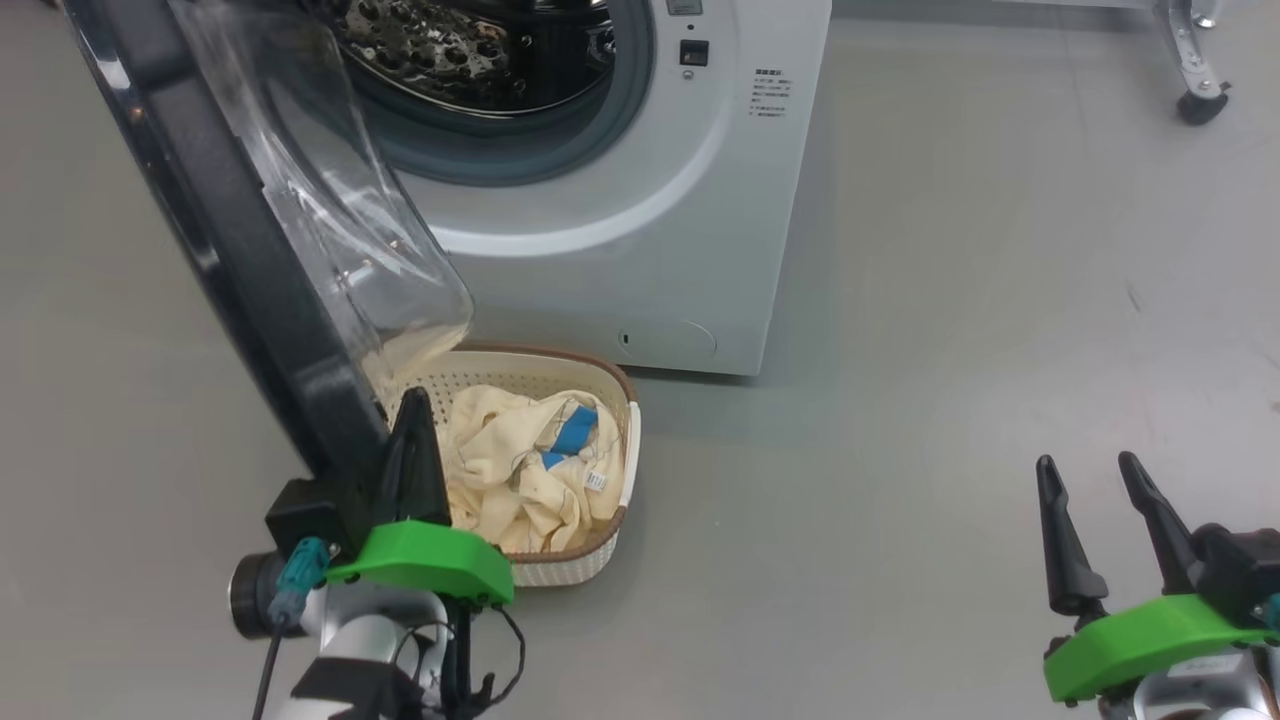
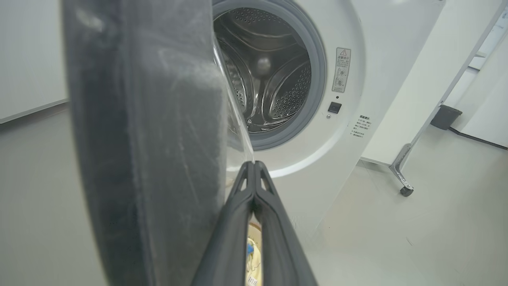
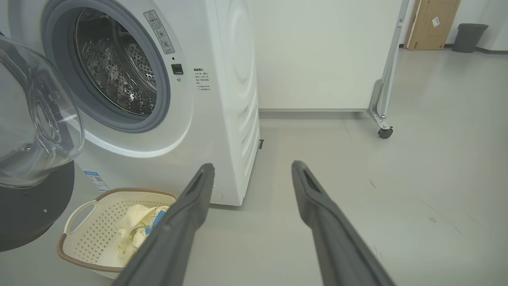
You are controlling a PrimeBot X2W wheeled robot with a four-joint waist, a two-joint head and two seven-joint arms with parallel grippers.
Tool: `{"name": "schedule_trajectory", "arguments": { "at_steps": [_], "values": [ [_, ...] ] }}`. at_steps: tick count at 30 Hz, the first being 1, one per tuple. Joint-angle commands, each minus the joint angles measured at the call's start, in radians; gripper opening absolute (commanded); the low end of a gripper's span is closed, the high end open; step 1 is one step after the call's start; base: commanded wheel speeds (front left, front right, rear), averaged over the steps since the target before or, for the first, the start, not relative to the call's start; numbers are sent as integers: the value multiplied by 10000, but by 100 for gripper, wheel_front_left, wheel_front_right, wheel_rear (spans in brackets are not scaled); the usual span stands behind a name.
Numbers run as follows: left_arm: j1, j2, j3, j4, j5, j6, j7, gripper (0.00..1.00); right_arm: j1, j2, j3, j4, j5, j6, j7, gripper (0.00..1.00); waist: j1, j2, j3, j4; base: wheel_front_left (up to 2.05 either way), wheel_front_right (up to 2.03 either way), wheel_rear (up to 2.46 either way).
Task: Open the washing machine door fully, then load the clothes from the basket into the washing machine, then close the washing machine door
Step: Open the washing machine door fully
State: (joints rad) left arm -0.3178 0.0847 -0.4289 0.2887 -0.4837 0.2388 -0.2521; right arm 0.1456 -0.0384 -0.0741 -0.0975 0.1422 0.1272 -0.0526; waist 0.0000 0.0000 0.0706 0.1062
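Head view: left gripper (image 1: 415, 400) fingers closed beside the open washing machine door (image 1: 240, 270). Right gripper (image 1: 1087, 462) fingers spread, empty. Clothes (image 1: 500, 470) lie in the basket (image 1: 560, 568).

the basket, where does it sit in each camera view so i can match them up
head view: the basket lower left of centre, under the open washing machine door.
left wrist view: a sliver at bottom centre, between the left gripper's fingers.
right wrist view: bottom left corner.
shared landmark: the washing machine, right behind it.
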Motion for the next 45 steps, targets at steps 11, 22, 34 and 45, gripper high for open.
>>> {"name": "schedule_trajectory", "arguments": {
  "at_steps": [11, 22, 34, 45],
  "values": [
    [456, 541, 621, -987, -44, 648, 103, 0, -335, -118, 112, -559, -76, 35, 102, 100, 0, 0, -14, 999, 0, 0, 0],
    [801, 969, 1054, -1217, -181, 959, 145, 0, -351, -118, 101, -614, -81, 35, 127, 100, 0, 0, -1, 1426, 0, 0, 0],
    [1074, 1367, 1888, -1458, -547, 1219, 72, 0, -335, -118, 123, -638, -24, 35, 132, 100, 0, 0, 55, 1446, 0, 0, 0],
    [1026, 1863, 2967, -1135, -937, 1422, 7, 0, -408, -118, 65, -702, -43, 35, 142, 100, 0, 0, 307, 1501, 0, 0, 0]
  ]
}}
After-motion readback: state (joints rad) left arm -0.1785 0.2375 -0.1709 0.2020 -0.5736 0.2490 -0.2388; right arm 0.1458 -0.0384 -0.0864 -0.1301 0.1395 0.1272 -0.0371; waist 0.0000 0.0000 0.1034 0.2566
